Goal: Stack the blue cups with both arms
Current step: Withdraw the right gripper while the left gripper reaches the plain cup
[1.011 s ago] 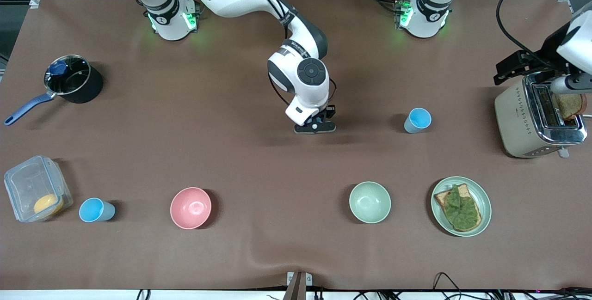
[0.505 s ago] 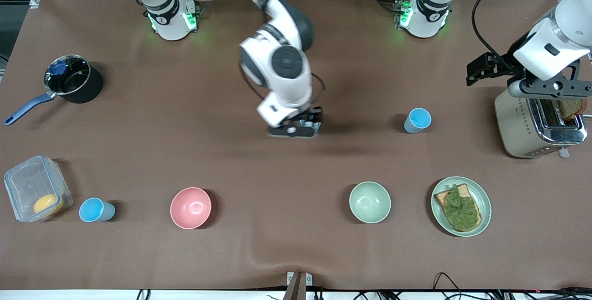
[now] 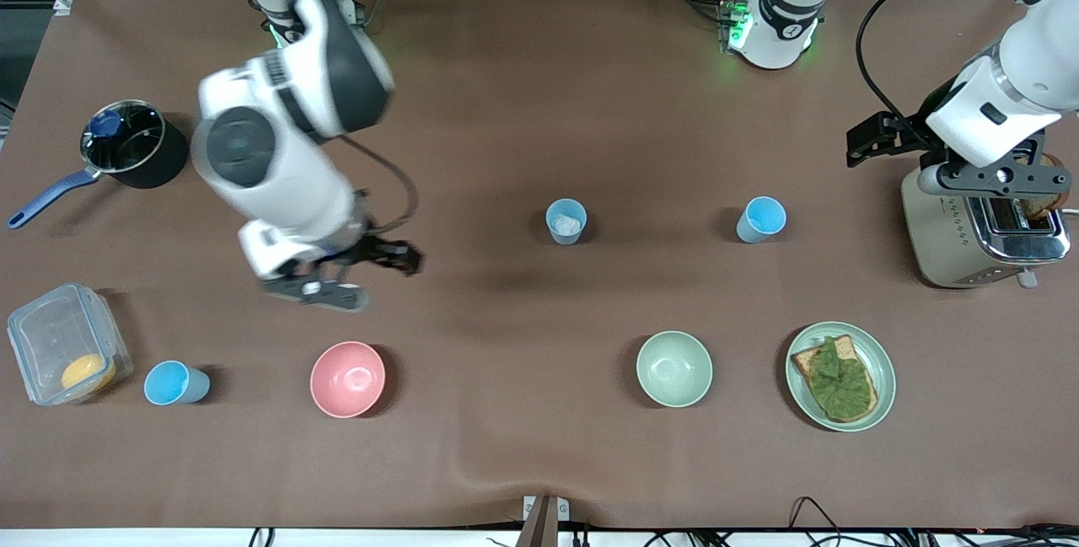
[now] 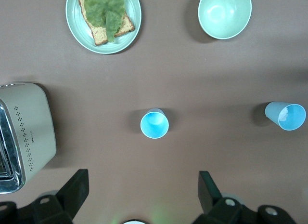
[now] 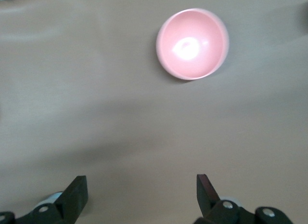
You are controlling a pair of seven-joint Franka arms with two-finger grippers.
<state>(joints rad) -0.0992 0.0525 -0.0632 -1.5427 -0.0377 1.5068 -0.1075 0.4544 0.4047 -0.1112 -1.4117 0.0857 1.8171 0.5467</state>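
Three small light-blue plastic cups on the brown table rn, all upright and well apart. One cup [image 3: 566, 221] sits mid-table w/ something pale inside, it also shows in the left wrist view [image 4: 286, 115]. A second cup [image 3: 761, 219] stands beside it toward the left arm's end, about the same depth; the left wrist cam looks pretty much straight down into it [image 4: 154, 123]. The third cup [image 3: 175, 383] is nearer the front cam, between the clear plastic food box [image 3: 67, 343] and the round pink bowl [image 3: 348, 378].

Right gripper [image 3: 324, 286] is up in the air over bare table, just above the pink bowl's spot as the front cam sees it; fingers spread wide, nothing in them. Its wrist cam shows the pink bowl [image 5: 192, 44] and both fingertips [image 5: 76, 192] apart.

Left gripper [image 3: 986, 179] hangs over the cream toaster [image 3: 969, 227] at the left arm's end, also released and empty, fingers [image 4: 77, 188] wide apart in its wrist cam.

Also around: pale green bowl [image 3: 673, 368], green plate w/ leafy toast [image 3: 840, 376], black saucepan w/ blue handle [image 3: 126, 147].
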